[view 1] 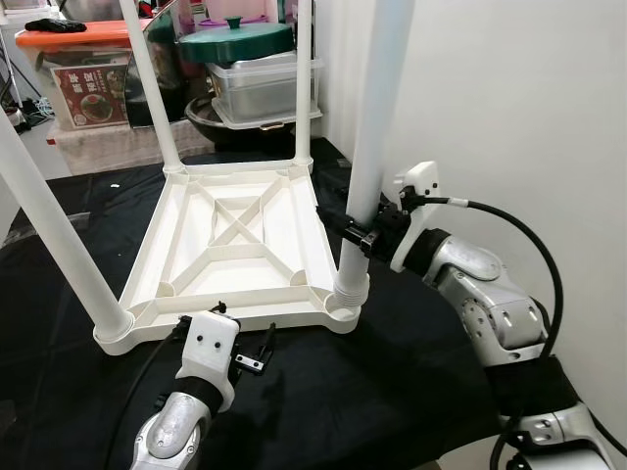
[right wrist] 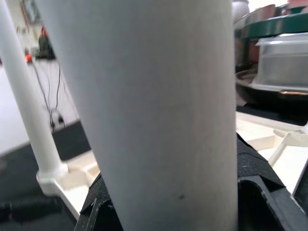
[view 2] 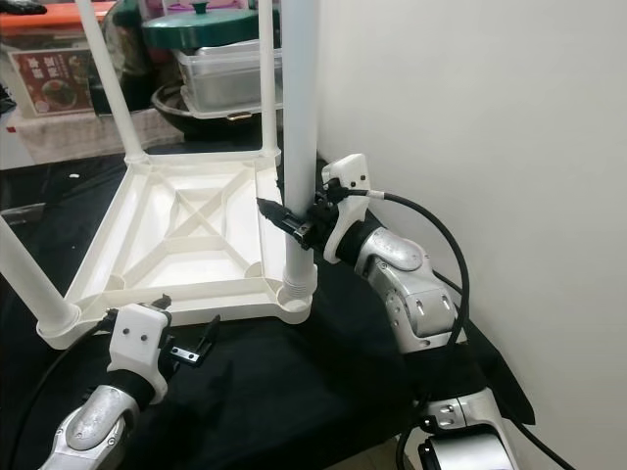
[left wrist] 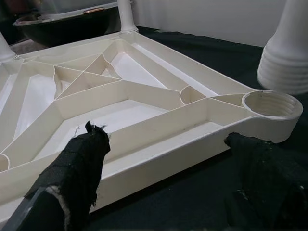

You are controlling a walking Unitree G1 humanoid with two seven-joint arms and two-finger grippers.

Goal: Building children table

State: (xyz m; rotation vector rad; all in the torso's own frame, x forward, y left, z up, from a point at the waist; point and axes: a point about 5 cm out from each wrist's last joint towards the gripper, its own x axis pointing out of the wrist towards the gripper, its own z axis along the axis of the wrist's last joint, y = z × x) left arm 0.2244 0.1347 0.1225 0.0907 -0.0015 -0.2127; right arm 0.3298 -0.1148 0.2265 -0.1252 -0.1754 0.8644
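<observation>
L fingers [left wrist: 77, 168] apart, R fingers [view 1: 355, 233] clamped.

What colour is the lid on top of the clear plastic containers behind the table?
The lid is dark green, clearest in the left eye view.

A black cloth [view 1: 392, 392] is spread over the work surface. Behind it, a green lid [view 1: 236, 39] is stacked on clear plastic containers, which rest on a dark wok [view 1: 211, 117]. To their left, an orange-lidded box [view 1: 86, 73] is seen. A white wall [view 1: 509, 117] stands alongside.
</observation>
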